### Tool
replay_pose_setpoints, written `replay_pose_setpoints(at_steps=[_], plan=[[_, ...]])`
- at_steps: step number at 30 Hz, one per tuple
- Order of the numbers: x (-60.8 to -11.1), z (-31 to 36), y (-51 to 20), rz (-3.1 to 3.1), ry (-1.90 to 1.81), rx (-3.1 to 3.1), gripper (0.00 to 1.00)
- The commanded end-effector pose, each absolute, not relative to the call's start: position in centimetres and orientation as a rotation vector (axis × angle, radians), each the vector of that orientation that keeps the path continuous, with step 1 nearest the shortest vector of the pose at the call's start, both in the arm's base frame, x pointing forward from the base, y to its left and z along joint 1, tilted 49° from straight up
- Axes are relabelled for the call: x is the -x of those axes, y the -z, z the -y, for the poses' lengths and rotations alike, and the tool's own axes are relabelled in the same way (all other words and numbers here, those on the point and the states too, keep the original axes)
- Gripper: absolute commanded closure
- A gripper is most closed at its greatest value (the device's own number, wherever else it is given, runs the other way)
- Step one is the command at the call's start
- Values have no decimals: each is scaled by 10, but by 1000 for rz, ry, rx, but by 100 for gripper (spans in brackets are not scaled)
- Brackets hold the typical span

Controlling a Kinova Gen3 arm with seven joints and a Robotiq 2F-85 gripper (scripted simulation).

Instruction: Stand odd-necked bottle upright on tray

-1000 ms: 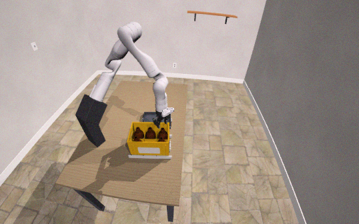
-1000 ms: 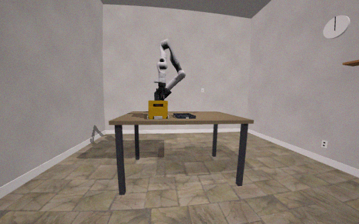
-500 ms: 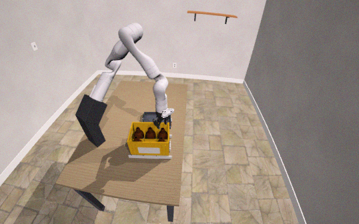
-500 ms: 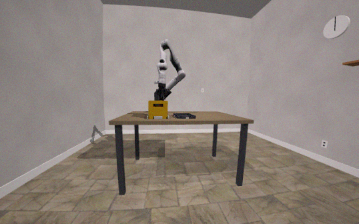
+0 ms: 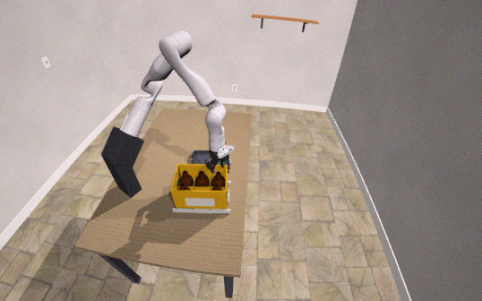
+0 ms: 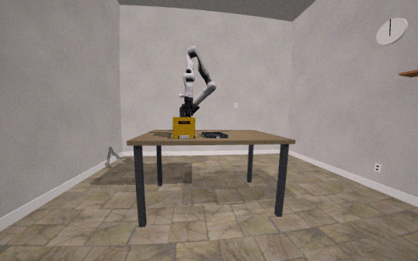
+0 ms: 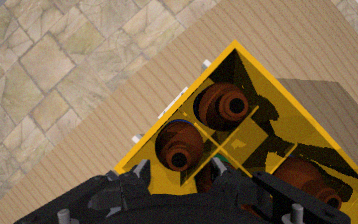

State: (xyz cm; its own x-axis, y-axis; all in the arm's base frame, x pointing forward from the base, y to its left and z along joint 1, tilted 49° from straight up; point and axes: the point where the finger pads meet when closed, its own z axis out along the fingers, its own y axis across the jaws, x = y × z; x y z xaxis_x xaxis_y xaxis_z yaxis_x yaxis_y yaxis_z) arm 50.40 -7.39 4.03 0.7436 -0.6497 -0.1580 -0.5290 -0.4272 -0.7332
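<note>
The yellow crate (image 5: 200,188) stands on the table and holds brown bottles. Three bottles (image 5: 202,179) show in the top view. My gripper (image 5: 216,167) is open and hangs at the crate's top, over its back right part. In the wrist view the gripper (image 7: 180,169) frames the mouth of one bottle (image 7: 180,146). Another bottle (image 7: 225,105) stands beyond it and a third (image 7: 310,182) to the right. A further bottle (image 7: 206,176) is mostly hidden by the right finger. The dark tray (image 5: 199,157) lies just behind the crate.
The crate (image 6: 183,127) and the tray (image 6: 214,134) sit side by side near the table's middle in the exterior view. The crate's inner dividers (image 7: 220,147) separate the bottles. The arm's dark base block (image 5: 123,160) stands at the table's left edge.
</note>
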Motion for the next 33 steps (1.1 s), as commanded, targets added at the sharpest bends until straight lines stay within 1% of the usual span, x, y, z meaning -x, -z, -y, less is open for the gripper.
replay_pose_setpoints(at_steps=[1,33], plan=[[-505,74,-39,-889,191,2122,36],[-507,75,-40,-892,194,2121,36]])
